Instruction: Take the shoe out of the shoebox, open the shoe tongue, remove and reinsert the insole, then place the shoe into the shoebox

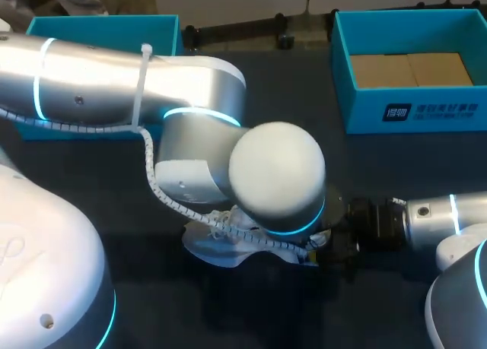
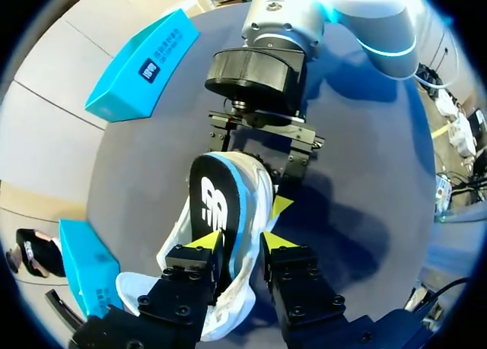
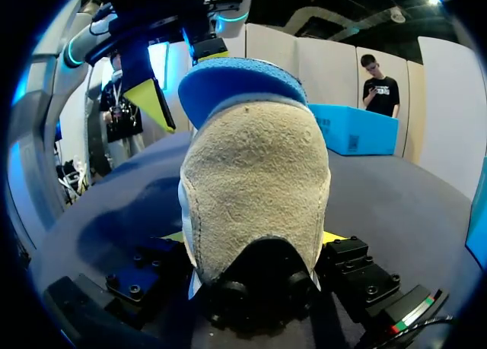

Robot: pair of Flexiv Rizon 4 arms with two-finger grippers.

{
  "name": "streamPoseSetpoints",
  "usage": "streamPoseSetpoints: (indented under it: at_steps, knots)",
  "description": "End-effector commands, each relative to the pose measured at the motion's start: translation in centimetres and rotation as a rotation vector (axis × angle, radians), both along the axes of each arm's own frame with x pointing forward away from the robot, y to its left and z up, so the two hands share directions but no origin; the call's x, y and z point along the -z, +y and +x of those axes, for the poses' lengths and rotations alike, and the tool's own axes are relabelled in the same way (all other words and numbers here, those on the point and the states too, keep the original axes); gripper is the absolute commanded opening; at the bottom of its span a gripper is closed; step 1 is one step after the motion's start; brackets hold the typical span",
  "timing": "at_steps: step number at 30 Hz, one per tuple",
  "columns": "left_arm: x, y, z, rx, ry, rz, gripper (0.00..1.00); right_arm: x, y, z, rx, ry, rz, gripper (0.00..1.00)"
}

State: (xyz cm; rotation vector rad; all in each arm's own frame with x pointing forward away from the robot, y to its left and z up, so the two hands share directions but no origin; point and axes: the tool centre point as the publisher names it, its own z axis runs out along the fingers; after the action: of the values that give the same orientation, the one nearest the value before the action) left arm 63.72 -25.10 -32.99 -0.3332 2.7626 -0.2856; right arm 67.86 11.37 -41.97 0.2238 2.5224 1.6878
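The right gripper (image 3: 255, 239) is spread wide and clamped on the shoe (image 3: 255, 182). Its fingers press in from both sides against the heel end, and a sliver of yellow tip shows at each flank of the beige suede. The heel points back into that gripper, and the rest of the shoe reaches away from it toward the other arm.

The left gripper (image 2: 240, 240) comes down over the shoe's far end, right at the insole (image 2: 217, 201). The insole is dark on its face with a blue edge, and it stands up out of the shoe's opening, tilted. From the left wrist view it sits just at that gripper. From where I stand I cannot tell whether the gripper is actually pinching it or only set beside it.

The shoe is out of the shoebox (image 1: 411, 109), over the near middle of the dark table (image 1: 304, 98). From above it is mostly hidden beneath the left arm's bulky wrist, with only some white upper peeking out. The shoebox is teal and sits open at the far right corner, well apart from the shoe, with brown cardboard (image 1: 411, 69) lying in its bottom. A second teal box part (image 1: 106, 26) lies at the far left, partly behind the left arm.
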Motion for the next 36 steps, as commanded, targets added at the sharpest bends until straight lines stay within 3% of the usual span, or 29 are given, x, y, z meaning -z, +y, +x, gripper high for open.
streamPoseSetpoints:
  at_steps: [1, 3, 4, 5, 6, 11, 20, 27, 28, 30, 33, 36]
  knots:
    - [-0.1, 0.2, -0.9, -0.025, -0.079, 0.001, 0.29, 0.0, 0.1, -0.1, 0.0, 0.001, -0.004, 0.0]
    - [0.0, 0.1, -1.0, -0.034, -0.098, 0.003, 0.22, 0.0, 0.1, -0.1, 0.0, 0.001, -0.004, 0.0]
    - [0.1, 0.0, -0.9, -0.035, -0.101, 0.005, 0.1, 0.0, 0.1, -0.1, 0.0, 0.001, -0.004, 0.0]
    - [0.1, 0.0, -0.9, -0.035, -0.101, 0.005, 0.1, 0.0, 0.1, -0.1, 0.0, 0.001, -0.004, 0.0]
    - [0.1, -0.2, -0.7, -0.044, -0.111, 0.004, 0.0, 0.0, 0.1, -0.1, 0.0, 0.001, -0.004, 0.0]
    - [-0.7, -0.2, -0.7, -0.048, -0.11, -0.001, 0.0, 0.0, 0.1, -0.1, 0.0, 0.001, -0.004, 0.0]
    - [-3.8, 0.3, -3.4, -0.011, -0.162, -0.027, 0.0, 0.0, 0.1, -0.1, 0.0, 0.001, -0.004, 0.0]
    - [-5.6, 0.7, -4.2, -0.011, -0.173, -0.046, 0.0, 0.0, 0.1, -0.1, 0.0, 0.001, -0.004, 0.0]
    - [-5.7, 0.8, -4.2, -0.008, -0.167, -0.05, 0.12, 0.0, 0.1, -0.1, 0.0, 0.001, -0.004, 0.0]
    - [-5.9, 0.9, -4.1, -0.003, -0.159, -0.059, 0.24, 0.0, 0.1, -0.1, 0.0, 0.001, -0.004, 0.0]
    - [-6.2, 1.2, -3.9, 0.014, -0.144, -0.068, 0.32, 0.0, 0.1, -0.1, 0.0, 0.001, -0.004, 0.0]
    - [-6.5, 1.4, -3.6, 0.017, -0.132, -0.08, 0.33, 0.0, 0.1, -0.1, 0.0, 0.001, -0.004, 0.0]
